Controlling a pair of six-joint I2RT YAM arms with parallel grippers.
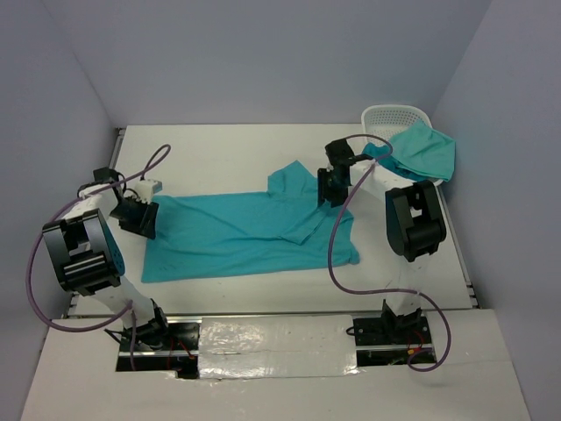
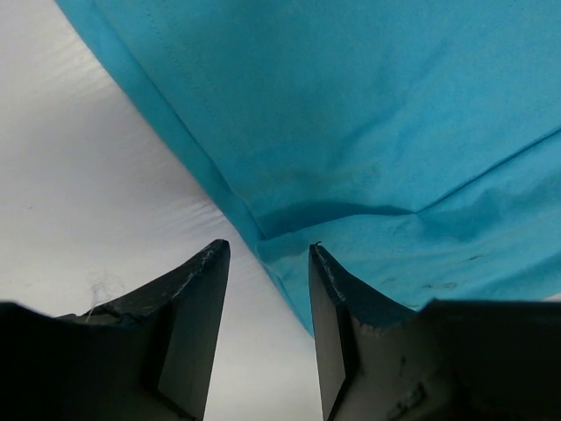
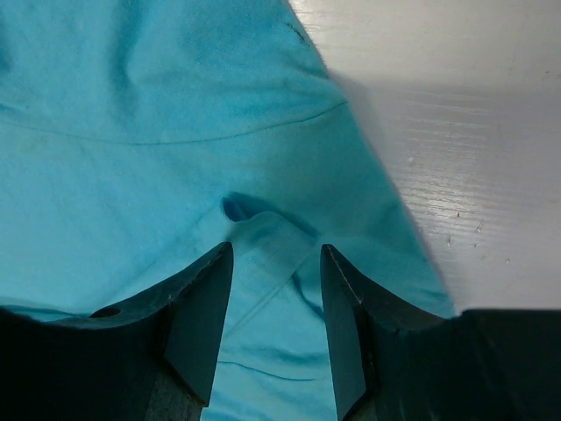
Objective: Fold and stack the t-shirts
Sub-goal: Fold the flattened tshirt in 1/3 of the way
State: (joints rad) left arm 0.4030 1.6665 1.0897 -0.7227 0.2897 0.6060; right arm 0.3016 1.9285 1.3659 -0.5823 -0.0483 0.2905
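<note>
Table [image 1: 228, 149]: white, walled in by pale grey panels; it carries everything below.
Spread shirt [image 1: 228, 237]: teal, lying flat across the middle of the table with its hem to the left. One sleeve pokes out at its far right corner, and another flap lies folded over its body.
Basket [image 1: 394, 114]: white lattice, beyond the spread shirt's far right corner, well apart from it.
Second shirt [image 1: 429, 151]: greener, bunched and draped over the basket's rim, on the side away from the spread shirt.
Left gripper [image 2: 267, 250]: at the spread shirt's far left hem corner, jaws parted, hem edge running into the gap, nothing pinched.
Right gripper [image 3: 276, 250]: over the spread shirt's right shoulder area, jaws parted astride a small raised fold, not clamped.
Risk, left: closing here may catch only the outermost hem, so the corner slips out when lifted.
Risk, right: the jaws may grab the flap alone or several layers, dragging the fold crooked.
Risk, both: uneven lifting would skew the shirt.
</note>
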